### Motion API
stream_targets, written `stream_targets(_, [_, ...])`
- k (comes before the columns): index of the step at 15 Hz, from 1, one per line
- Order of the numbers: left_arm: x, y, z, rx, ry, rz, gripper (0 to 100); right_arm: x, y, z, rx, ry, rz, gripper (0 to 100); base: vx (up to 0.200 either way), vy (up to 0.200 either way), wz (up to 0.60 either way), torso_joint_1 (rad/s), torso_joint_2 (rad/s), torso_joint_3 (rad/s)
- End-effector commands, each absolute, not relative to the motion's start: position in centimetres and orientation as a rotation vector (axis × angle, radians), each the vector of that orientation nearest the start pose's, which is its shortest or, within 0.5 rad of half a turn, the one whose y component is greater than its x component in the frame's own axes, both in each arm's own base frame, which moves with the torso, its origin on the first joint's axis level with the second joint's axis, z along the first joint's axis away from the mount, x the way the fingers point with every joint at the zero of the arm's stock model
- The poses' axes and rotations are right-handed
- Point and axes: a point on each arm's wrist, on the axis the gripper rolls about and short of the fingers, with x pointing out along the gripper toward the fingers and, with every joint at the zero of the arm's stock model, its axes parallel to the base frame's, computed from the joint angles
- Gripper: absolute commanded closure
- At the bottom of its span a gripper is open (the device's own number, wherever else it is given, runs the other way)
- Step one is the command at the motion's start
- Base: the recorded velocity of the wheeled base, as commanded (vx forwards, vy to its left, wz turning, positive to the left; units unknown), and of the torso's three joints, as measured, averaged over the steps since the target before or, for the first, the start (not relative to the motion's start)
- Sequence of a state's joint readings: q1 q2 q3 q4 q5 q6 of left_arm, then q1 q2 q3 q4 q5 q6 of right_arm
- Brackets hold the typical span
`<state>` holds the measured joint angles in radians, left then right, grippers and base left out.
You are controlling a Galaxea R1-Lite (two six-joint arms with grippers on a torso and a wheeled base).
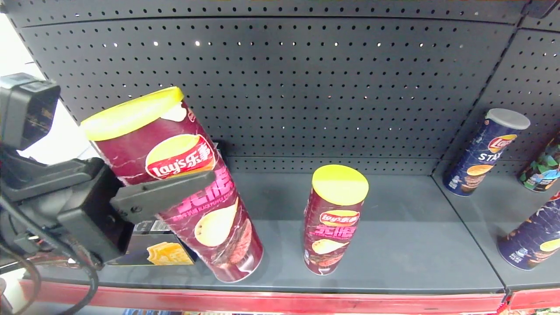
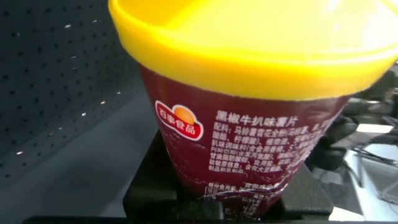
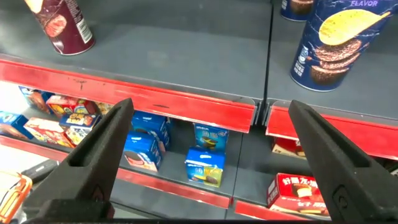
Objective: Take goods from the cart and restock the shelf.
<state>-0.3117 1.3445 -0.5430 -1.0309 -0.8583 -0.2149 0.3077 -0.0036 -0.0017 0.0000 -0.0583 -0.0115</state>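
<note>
Left claw (image 1: 213, 164): far finger almost wholly hidden behind the held can (image 1: 183, 183); a box (image 1: 162, 253) on the shelf (image 1: 393, 236) half covered by can and claw; teal can (image 1: 542, 170) and dark blue can (image 1: 531, 238) cut off at the head view's right edge; the held can's top runs off the left wrist view.

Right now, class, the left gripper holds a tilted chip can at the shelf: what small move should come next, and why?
Probably tip the held chip can upright and lower it onto the shelf. The left gripper is shut on it, it leans lid leftward with its base low near the shelf's front edge, and bare shelf separates it from the standing can.
</note>
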Motion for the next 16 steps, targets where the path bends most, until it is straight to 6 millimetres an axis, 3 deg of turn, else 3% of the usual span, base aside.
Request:
stream_targets(1, [21.0,-7.5,23.3,-0.111,-0.081,-1.134,100,-2.1,-0.8,7.6,-0.012,-0.003,0.250,0,0.000,0.000,0.00,0.000,0.00,0.000])
stream_targets(4, [21.8,-7.8,23.4,-0.076,-0.099,-1.130,100,-2.1,-0.8,7.6,-0.012,-0.003,0.250,0,0.000,0.000,0.00,0.000,0.00,0.000])
stream_targets(5, [23.0,-8.3,23.3,-0.070,-0.104,-1.134,100,-2.1,-0.8,7.6,-0.012,-0.003,0.250,0,0.000,0.000,0.00,0.000,0.00,0.000])
stream_targets(8, [24.0,-8.8,24.6,-0.064,-0.140,-1.159,100,-2.1,-0.8,7.6,-0.012,-0.003,0.250,0,0.000,0.000,0.00,0.000,0.00,0.000])
stream_targets(11, [25.0,-9.0,23.9,-0.075,-0.108,-1.151,100,-2.1,-0.8,7.6,-0.012,-0.003,0.250,0,0.000,0.000,0.00,0.000,0.00,0.000])
stream_targets(15, [28.2,-8.7,22.6,-0.043,-0.093,-1.104,100,-2.1,-0.8,7.6,-0.012,-0.003,0.250,0,0.000,0.000,0.00,0.000,0.00,0.000])
stream_targets(16, [28.2,-8.7,22.6,-0.043,-0.093,-1.104,100,-2.1,-0.8,7.6,-0.012,-0.003,0.250,0,0.000,0.000,0.00,0.000,0.00,0.000])
